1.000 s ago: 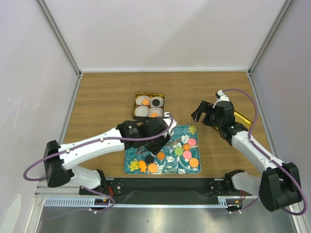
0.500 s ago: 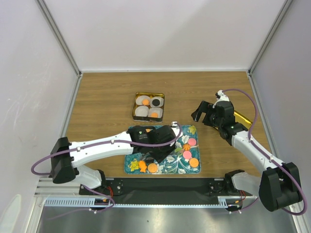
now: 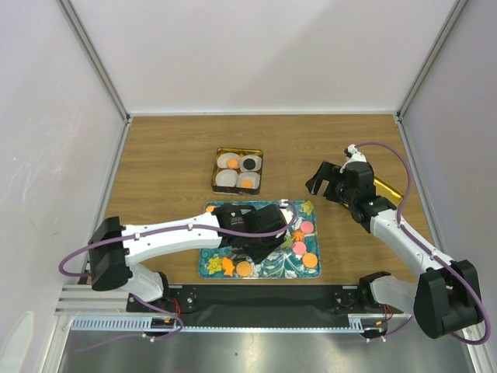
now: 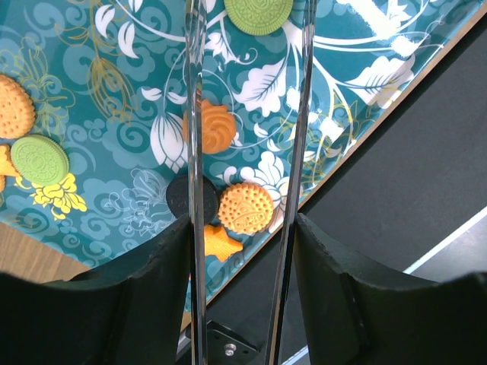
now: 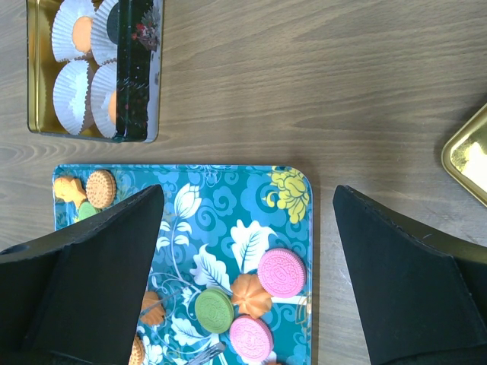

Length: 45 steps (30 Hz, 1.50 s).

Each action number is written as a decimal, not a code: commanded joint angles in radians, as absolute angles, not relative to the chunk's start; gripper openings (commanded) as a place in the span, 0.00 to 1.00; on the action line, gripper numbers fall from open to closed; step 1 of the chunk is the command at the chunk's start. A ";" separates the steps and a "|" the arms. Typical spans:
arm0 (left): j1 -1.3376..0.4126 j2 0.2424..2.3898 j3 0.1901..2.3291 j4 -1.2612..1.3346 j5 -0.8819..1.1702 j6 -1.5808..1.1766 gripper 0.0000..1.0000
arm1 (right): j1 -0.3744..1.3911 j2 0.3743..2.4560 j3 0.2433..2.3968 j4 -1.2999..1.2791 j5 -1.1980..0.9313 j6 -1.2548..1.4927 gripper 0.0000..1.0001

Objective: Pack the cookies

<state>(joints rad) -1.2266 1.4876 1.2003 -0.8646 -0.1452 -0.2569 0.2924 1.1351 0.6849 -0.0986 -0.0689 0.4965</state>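
Cookies [image 3: 310, 259] in orange, pink, green and black lie scattered on a teal flower-patterned tray [image 3: 283, 270] at the near edge of the wooden table [image 3: 163, 155]. Over the tray's middle, the left gripper [image 4: 242, 232] is clamped on a pair of metal tweezers [image 4: 195, 114]. Between the two blades show a round orange cookie and an orange flower-shaped one, and a black one sits partly behind the left blade. Off the tray's far right corner, the right gripper [image 5: 245, 194] hangs with fingers spread wide, holding nothing. A gold lid [image 5: 470, 156] lies by the right arm. Farther back, a gold tin [image 3: 214, 172] holds white paper cups [image 3: 226, 178]. Three cups bear cookies: two orange, one black.
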 commanded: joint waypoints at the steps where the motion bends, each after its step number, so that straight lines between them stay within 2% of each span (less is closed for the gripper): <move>1: -1.235 1.494 1.206 -0.831 -0.132 -0.256 0.58 | 0.290 1.127 0.692 -0.080 -0.064 0.485 1.00; 13: -1.236 1.512 1.207 -0.827 -0.146 -0.252 0.55 | 0.291 1.127 0.692 -0.080 -0.064 0.485 1.00; 23: -1.230 1.500 1.219 -0.841 -0.213 -0.242 0.44 | 0.290 1.127 0.692 -0.081 -0.063 0.485 1.00; 29: -1.192 1.460 1.232 -0.860 -0.222 -0.235 0.42 | 0.290 1.123 0.693 -0.084 -0.063 0.485 1.00; 38: -1.068 1.359 1.258 -0.877 -0.230 -0.215 0.42 | 0.290 1.124 0.693 -0.080 -0.069 0.486 1.00; 45: -0.837 1.305 1.296 -0.902 -0.287 -0.199 0.43 | 0.290 1.127 0.692 -0.077 -0.074 0.488 1.00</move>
